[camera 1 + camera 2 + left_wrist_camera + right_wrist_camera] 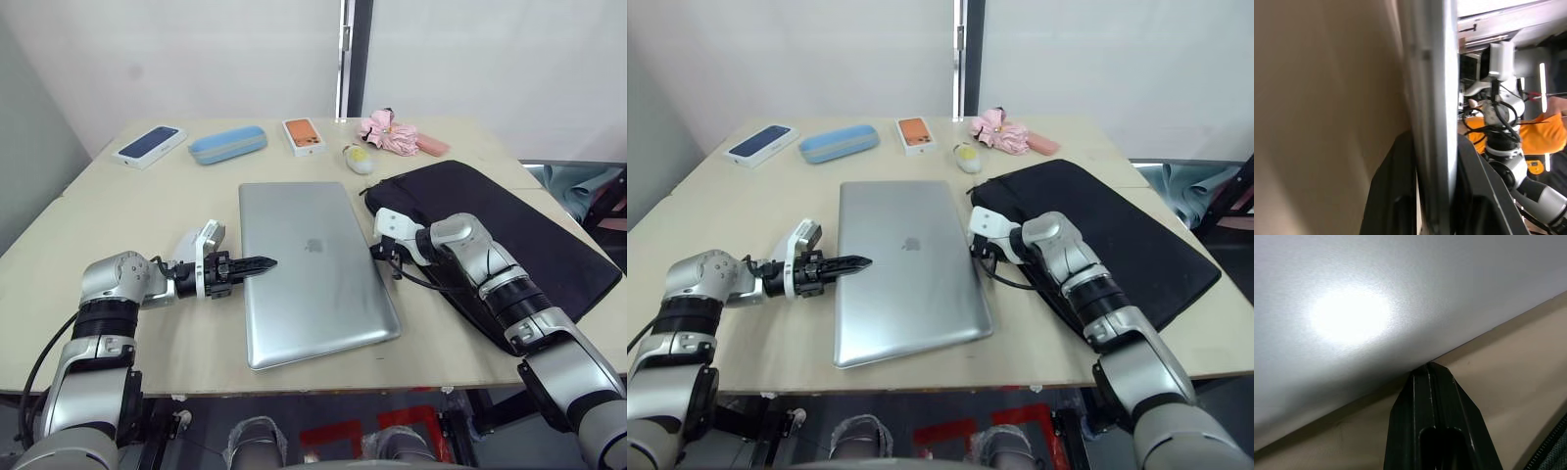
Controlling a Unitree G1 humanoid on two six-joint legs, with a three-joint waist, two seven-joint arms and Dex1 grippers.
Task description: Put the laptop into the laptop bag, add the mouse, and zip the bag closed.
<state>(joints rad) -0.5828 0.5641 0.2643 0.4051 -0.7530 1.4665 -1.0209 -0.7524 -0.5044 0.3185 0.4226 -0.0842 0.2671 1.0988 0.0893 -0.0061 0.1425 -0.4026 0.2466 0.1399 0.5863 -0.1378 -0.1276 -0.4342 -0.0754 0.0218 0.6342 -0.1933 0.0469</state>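
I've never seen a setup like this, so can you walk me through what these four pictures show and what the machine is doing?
A two-armed humanoid robot stands at a table. Two pictures come from cameras in its head; the other two from cameras on its wrists. The left gripper has its two black fingers either side of the silver laptop's edge, as the left wrist view shows. The right gripper touches the laptop's opposite edge with its fingertips together. A black laptop bag lies beside the laptop. Further back sit a small white-and-yellow object, a blue case and two phone boxes.
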